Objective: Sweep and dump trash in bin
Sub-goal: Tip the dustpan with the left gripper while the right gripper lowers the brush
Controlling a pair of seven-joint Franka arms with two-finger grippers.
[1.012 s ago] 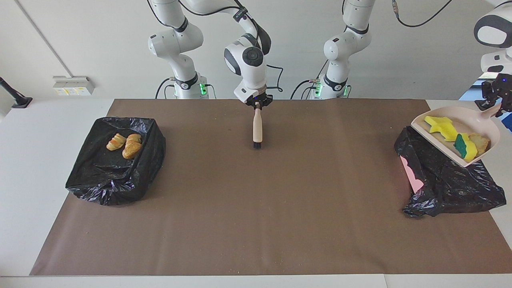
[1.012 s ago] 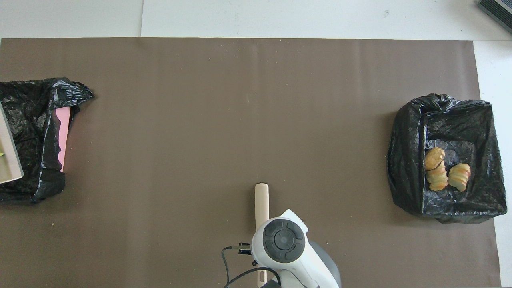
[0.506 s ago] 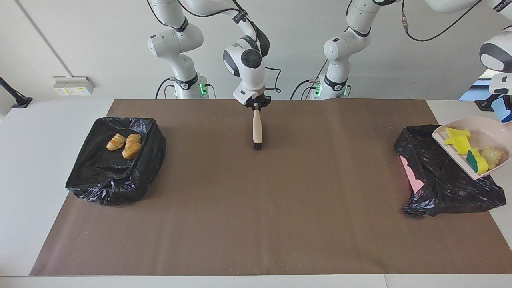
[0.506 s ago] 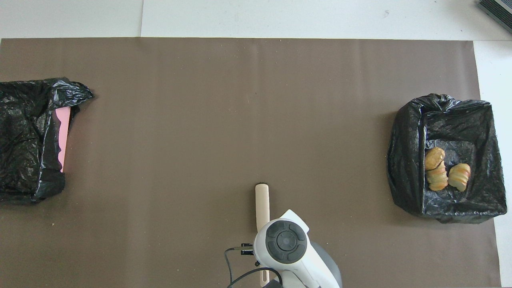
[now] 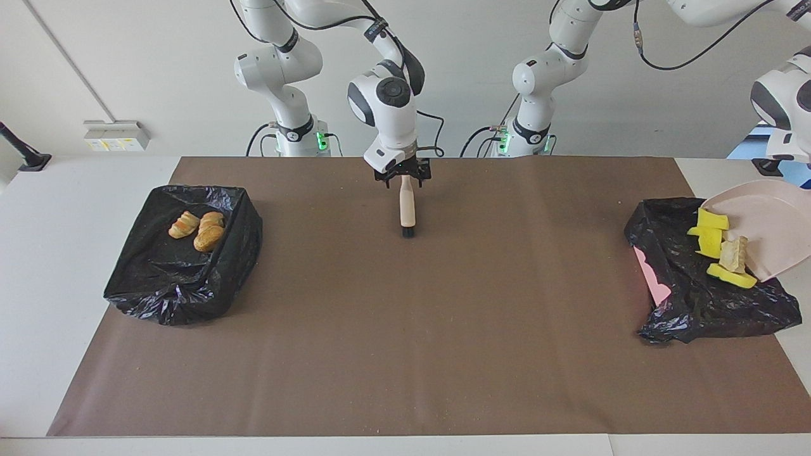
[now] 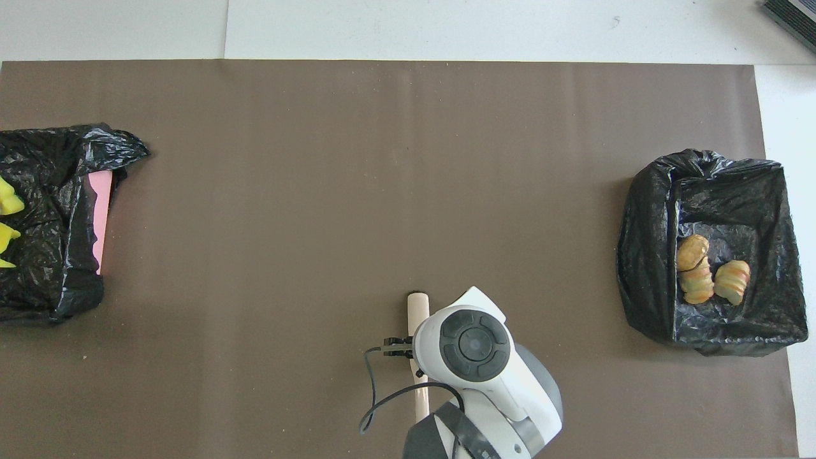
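Brown-covered table (image 5: 405,354) with two black-lined bins (image 5: 184,272) and a brush (image 5: 407,212)

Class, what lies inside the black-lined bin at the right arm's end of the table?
Three bread-like pieces lie together on the bin liner; anything beneath its folds is hidden.

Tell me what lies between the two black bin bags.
Only the brush, on the brown mat under the right hand; both views show it.
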